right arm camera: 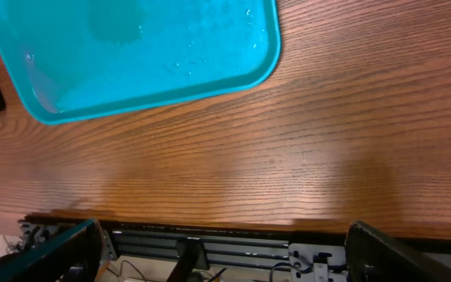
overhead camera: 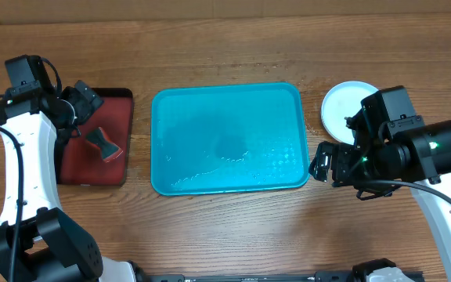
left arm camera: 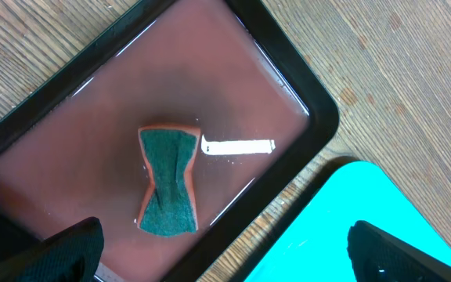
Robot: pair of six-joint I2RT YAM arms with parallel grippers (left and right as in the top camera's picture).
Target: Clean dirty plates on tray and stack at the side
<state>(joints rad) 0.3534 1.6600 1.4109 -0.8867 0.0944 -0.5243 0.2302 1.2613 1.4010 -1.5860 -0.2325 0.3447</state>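
The teal-blue tray (overhead camera: 225,137) lies mid-table with no plates on it, only water drops. It also shows in the left wrist view (left arm camera: 366,227) and the right wrist view (right arm camera: 131,55). A white plate (overhead camera: 341,106) lies on the table right of the tray, partly hidden by my right arm. The yellow-green and pale mint plates do not show. My left gripper (overhead camera: 84,100) (left arm camera: 225,262) is open and empty above the dark red tray. My right gripper (overhead camera: 326,163) (right arm camera: 225,262) is open and empty over the bare table by the teal tray's front right corner.
A dark red tray (overhead camera: 92,160) (left arm camera: 92,102) lies left of the teal tray. A green-and-orange sponge (overhead camera: 104,146) (left arm camera: 169,182) lies in it. The table's front edge (right arm camera: 225,223) runs well clear of my right gripper.
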